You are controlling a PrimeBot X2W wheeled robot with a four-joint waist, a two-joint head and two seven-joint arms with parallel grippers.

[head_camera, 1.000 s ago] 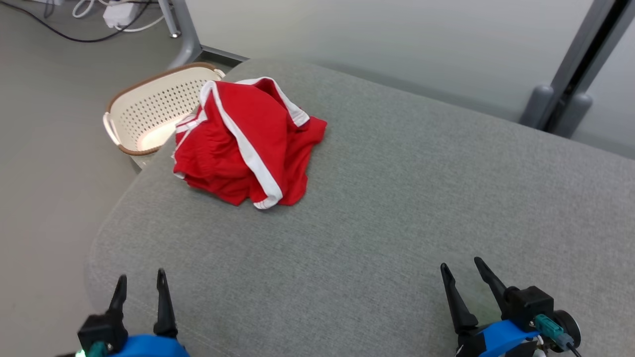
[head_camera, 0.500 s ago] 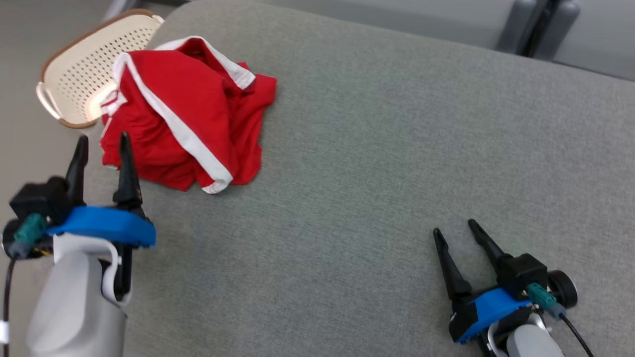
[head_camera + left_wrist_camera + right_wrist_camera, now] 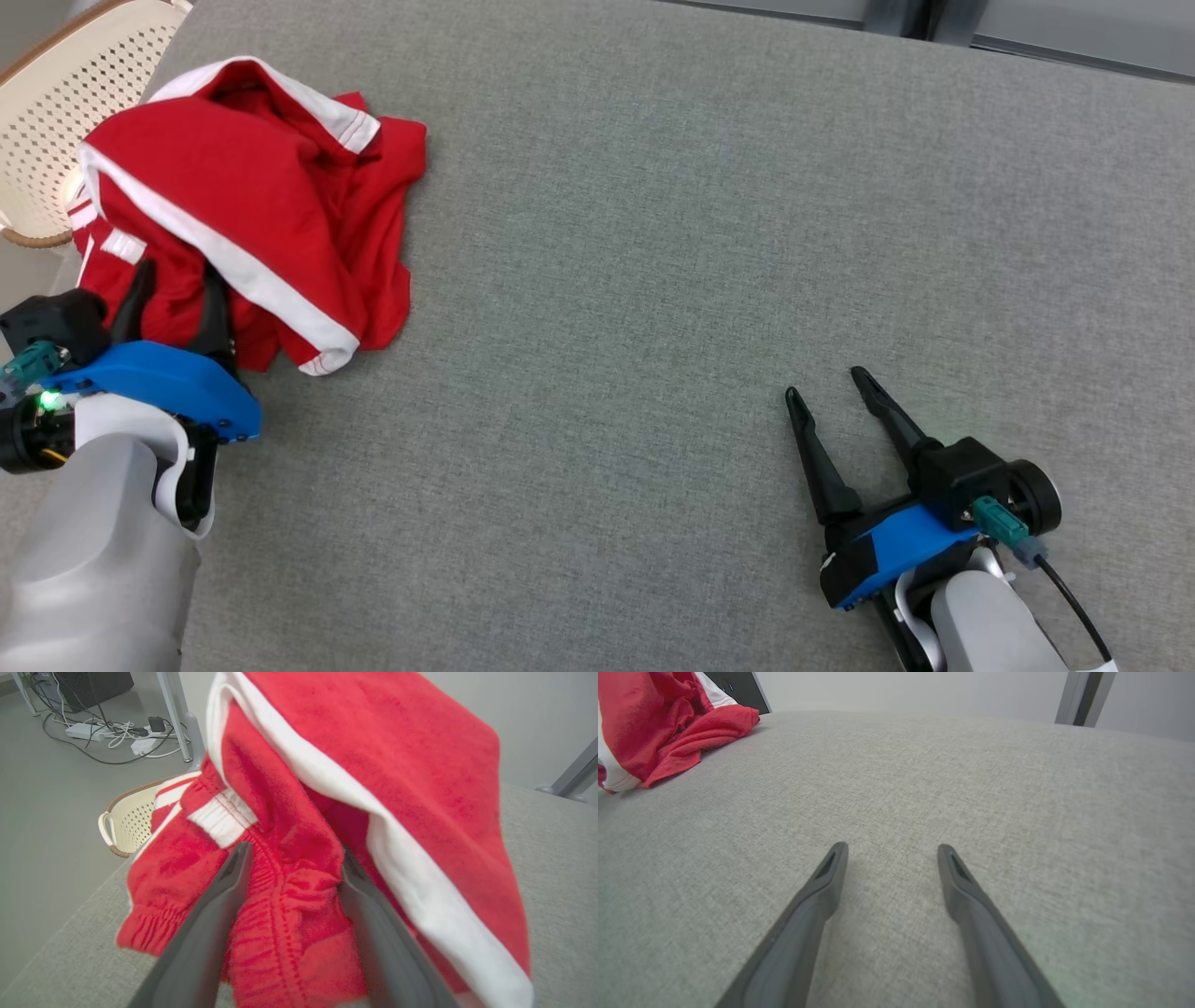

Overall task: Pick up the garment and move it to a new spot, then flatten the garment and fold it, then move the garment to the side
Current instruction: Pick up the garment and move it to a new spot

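The garment (image 3: 252,196) is a red piece with white stripes, crumpled in a heap at the far left of the grey cushion (image 3: 653,280). My left gripper (image 3: 177,275) is open at the heap's near left edge. In the left wrist view its two fingers stand on either side of a bunched red fold with elastic gathers (image 3: 294,891), and the left gripper (image 3: 292,854) has not closed on it. My right gripper (image 3: 826,387) is open low over bare cushion at the lower right, far from the garment (image 3: 649,732). Nothing lies between the right gripper's (image 3: 892,847) fingers.
A cream perforated basket (image 3: 47,112) with a brown rim stands on the floor beyond the cushion's left edge, also seen as the basket (image 3: 126,821). Cables and a power strip (image 3: 112,732) lie on the floor behind. The cushion's left edge drops off right beside the heap.
The head camera tilted down and the picture shifted. My left gripper reached forward from the lower left into the garment's near edge, its fingers now around a fold. The right gripper moved a little and came lower.
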